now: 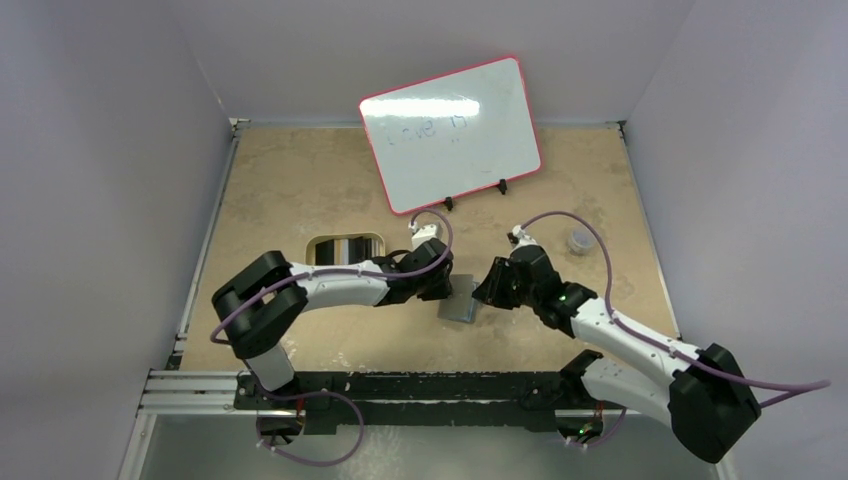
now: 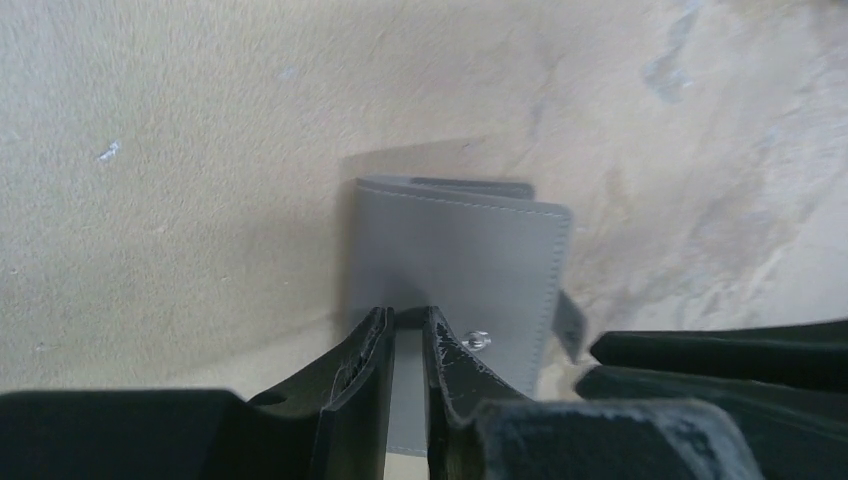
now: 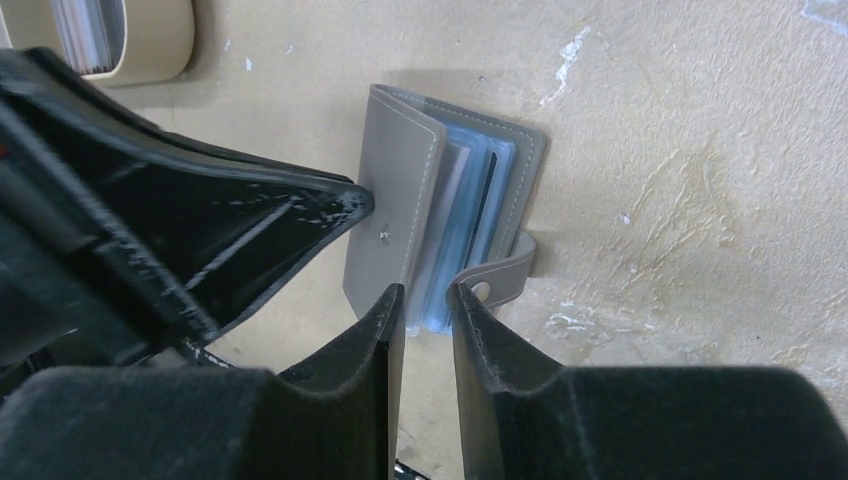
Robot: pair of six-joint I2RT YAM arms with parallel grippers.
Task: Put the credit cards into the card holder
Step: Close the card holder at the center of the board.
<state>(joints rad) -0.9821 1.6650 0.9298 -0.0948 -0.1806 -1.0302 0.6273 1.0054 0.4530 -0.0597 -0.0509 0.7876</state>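
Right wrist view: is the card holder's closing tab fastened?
No. The tab hangs loose at the edge of the card holder, which lies partly open with its blue pockets showing.

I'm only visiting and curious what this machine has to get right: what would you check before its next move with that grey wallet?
1. card holder open wide enough: not ok, only ajar.
2. blue pockets exposed: ok, their edges show.
3. closing tab clear of the pockets: not ok, it curls over them.
4. credit cards in sight: ok, in the gold tin.
5. left tool gripping the card holder: cannot tell.
6. right tool carrying a card: not ok, none seen.
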